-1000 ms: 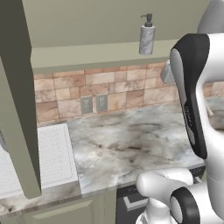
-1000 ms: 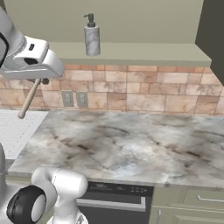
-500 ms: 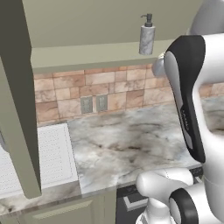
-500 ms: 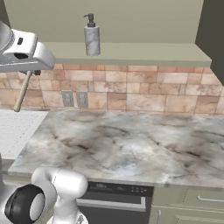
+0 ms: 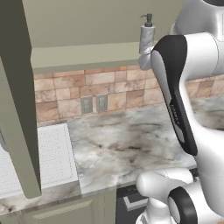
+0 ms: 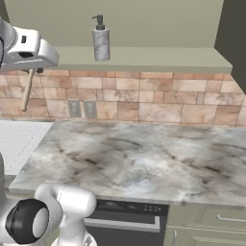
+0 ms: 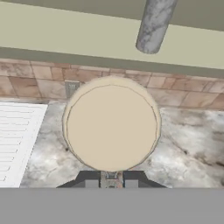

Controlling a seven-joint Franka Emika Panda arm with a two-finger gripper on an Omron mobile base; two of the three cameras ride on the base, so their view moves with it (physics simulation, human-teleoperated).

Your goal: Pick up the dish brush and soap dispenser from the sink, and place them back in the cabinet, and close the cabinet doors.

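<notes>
My pincer (image 7: 111, 180) is clamped on the dish brush (image 7: 111, 124); swinging it onto the shelf, I could probably topple the soap dispenser (image 6: 101, 39).

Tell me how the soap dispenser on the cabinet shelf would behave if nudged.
The soap dispenser stands upright, tall and narrow on a small base near the shelf edge, so it would probably tip rather than slide. Its smooth round body would likely roll once down.

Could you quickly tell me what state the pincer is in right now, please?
Pincer: closed on the dish brush, carried above the counter, near the cabinet shelf where the soap dispenser stands.
</notes>
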